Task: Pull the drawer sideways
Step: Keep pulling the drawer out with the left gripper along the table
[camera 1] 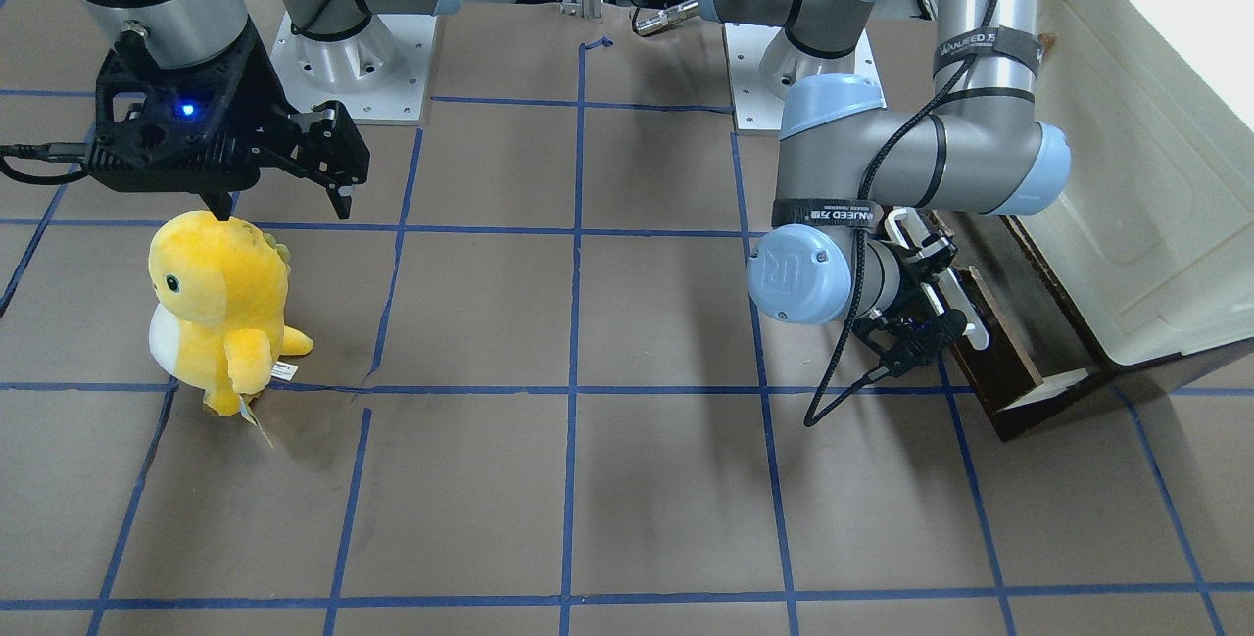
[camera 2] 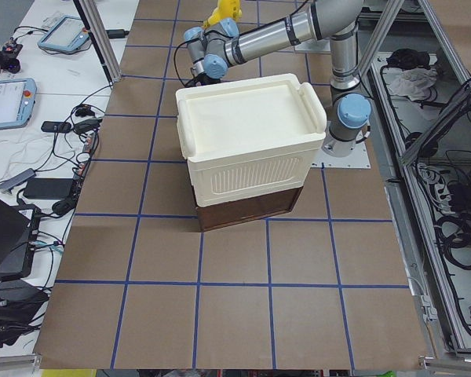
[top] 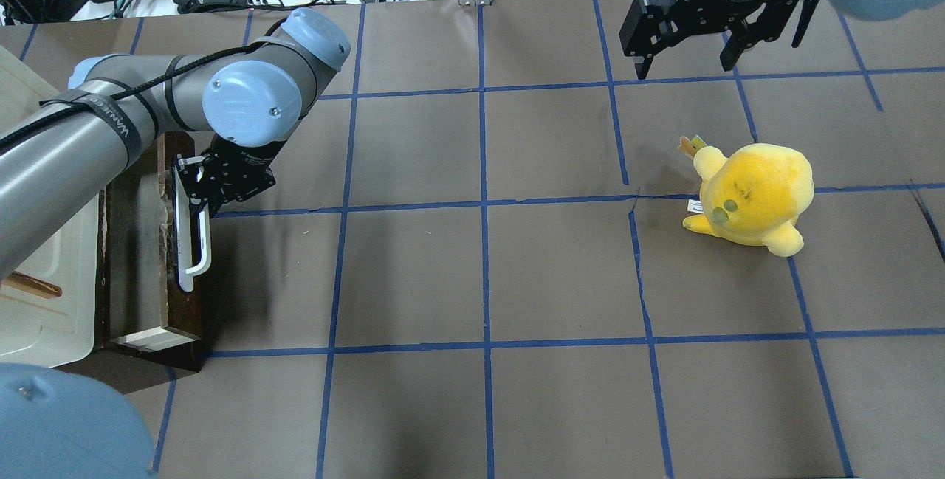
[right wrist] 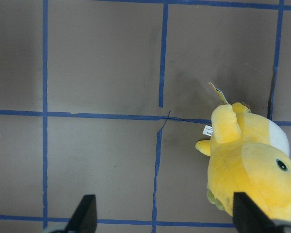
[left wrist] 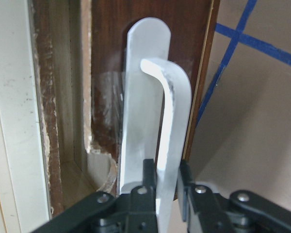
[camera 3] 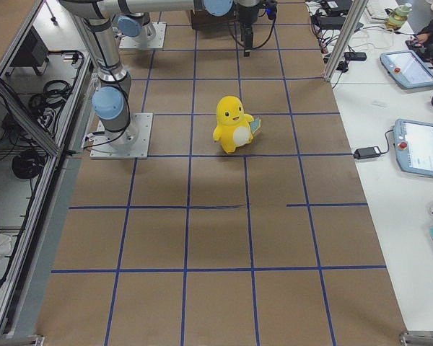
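Note:
The dark brown wooden drawer [top: 190, 313] sits under a cream-white box at the table's left edge, slid out a little so its pale interior [left wrist: 75, 121] shows. Its long white bar handle [top: 193, 243] runs along the front. My left gripper [top: 188, 195] is shut on one end of that handle; the left wrist view shows both fingers [left wrist: 148, 172] pinching the bar [left wrist: 169, 121]. The drawer [camera 1: 1004, 371] and left gripper [camera 1: 931, 293] also show in the front view. My right gripper [top: 685, 69] is open and empty, high above the table at the far right.
The cream-white plastic box [top: 44, 294] rests on the drawer's casing [camera 2: 247, 208]. A yellow plush dinosaur [top: 753, 195] stands on the right side, just below my right gripper [camera 1: 282, 210]. Brown table paper with blue tape grid lines [top: 483, 202].

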You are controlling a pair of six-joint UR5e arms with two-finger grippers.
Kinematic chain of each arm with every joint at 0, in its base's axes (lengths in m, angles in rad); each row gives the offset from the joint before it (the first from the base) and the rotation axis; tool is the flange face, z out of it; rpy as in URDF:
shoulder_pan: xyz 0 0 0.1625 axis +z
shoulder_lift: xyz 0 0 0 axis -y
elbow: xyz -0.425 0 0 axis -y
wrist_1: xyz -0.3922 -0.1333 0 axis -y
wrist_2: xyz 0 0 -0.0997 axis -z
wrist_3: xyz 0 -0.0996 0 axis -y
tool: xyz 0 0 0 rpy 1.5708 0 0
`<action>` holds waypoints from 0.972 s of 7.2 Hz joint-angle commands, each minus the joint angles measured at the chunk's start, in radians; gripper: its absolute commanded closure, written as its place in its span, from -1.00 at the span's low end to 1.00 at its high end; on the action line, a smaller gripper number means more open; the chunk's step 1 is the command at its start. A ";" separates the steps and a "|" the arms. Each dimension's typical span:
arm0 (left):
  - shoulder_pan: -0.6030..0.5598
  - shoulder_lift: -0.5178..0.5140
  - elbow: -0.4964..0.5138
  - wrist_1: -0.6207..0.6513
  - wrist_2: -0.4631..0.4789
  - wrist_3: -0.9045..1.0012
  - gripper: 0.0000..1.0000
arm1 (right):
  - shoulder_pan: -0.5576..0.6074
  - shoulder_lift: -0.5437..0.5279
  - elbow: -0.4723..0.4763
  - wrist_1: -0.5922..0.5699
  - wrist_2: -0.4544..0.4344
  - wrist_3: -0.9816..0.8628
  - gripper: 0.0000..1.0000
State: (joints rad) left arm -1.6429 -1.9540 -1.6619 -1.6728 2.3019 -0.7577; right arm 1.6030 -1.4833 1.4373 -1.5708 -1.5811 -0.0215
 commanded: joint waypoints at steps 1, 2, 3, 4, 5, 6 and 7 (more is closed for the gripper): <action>-0.003 0.003 0.002 -0.005 -0.010 -0.008 1.00 | 0.000 0.000 0.000 0.000 0.001 0.000 -1.00; -0.003 -0.002 0.004 -0.002 -0.018 -0.009 1.00 | 0.000 0.000 0.000 0.000 0.000 0.000 -1.00; -0.003 -0.006 0.007 0.002 -0.018 -0.009 1.00 | 0.000 0.000 0.000 0.000 0.000 -0.001 -1.00; -0.003 -0.008 0.014 0.002 -0.018 -0.009 1.00 | 0.000 0.000 0.000 0.000 0.001 0.000 -1.00; -0.005 -0.011 0.020 0.002 -0.022 -0.011 1.00 | 0.000 0.000 0.000 0.000 0.001 0.000 -1.00; -0.005 -0.011 0.021 0.002 -0.033 -0.011 1.00 | 0.000 0.000 0.000 0.000 0.000 0.000 -1.00; -0.005 -0.011 0.022 0.002 -0.032 -0.011 1.00 | 0.000 0.000 0.000 0.000 0.001 0.000 -1.00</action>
State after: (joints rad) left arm -1.6472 -1.9643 -1.6421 -1.6706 2.2731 -0.7683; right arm 1.6030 -1.4833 1.4373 -1.5708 -1.5807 -0.0216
